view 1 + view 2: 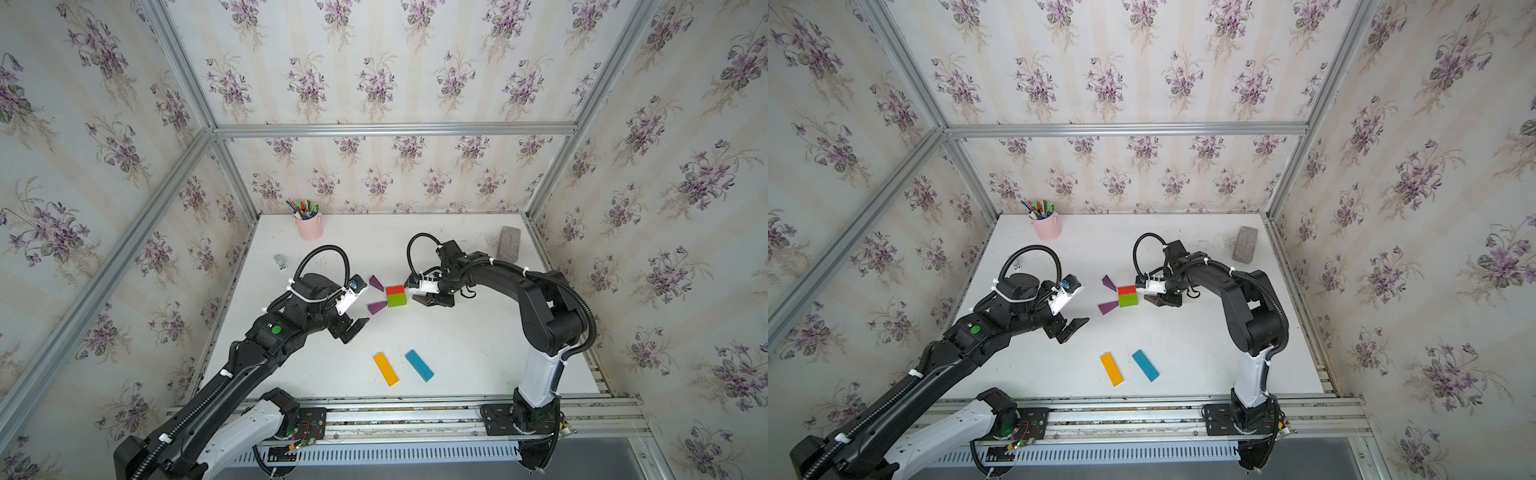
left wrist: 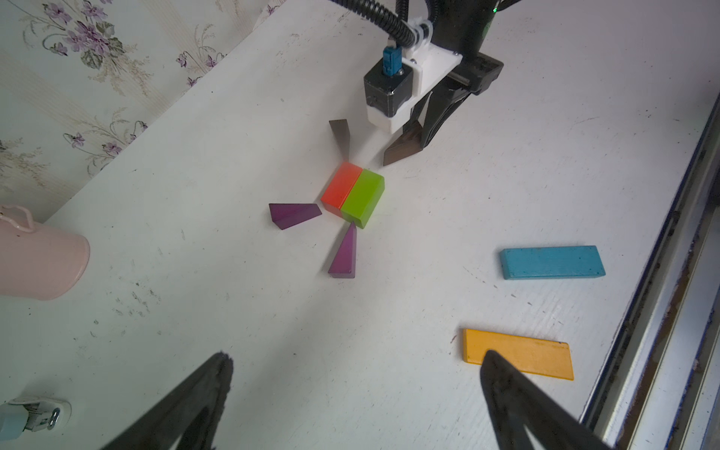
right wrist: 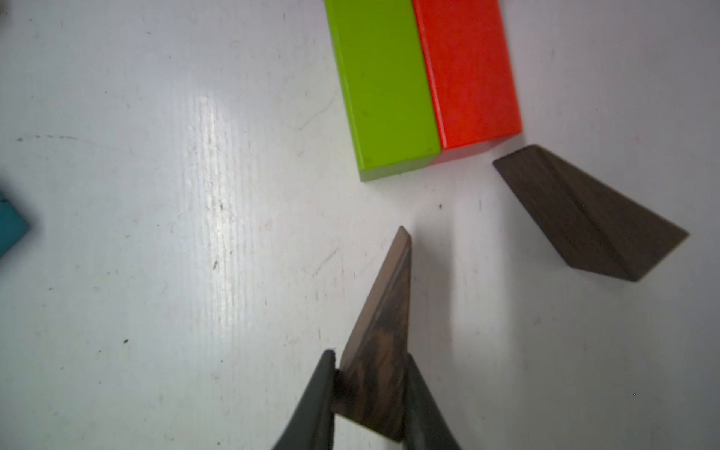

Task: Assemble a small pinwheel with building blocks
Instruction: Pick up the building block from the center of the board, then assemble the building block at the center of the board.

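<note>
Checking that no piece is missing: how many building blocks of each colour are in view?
red brick: 1
green brick: 1
purple wedge: 2
brown wedge: 2
yellow bar: 1
blue bar: 1
total: 8

**Bright, even light; blur up close**

Both top views are bright and evenly lit, with only soft, faint shadows. In the right wrist view glare streaks the white table [image 3: 210, 175], and the blue bar [image 3: 9, 222] at the edge is blurred.
</note>
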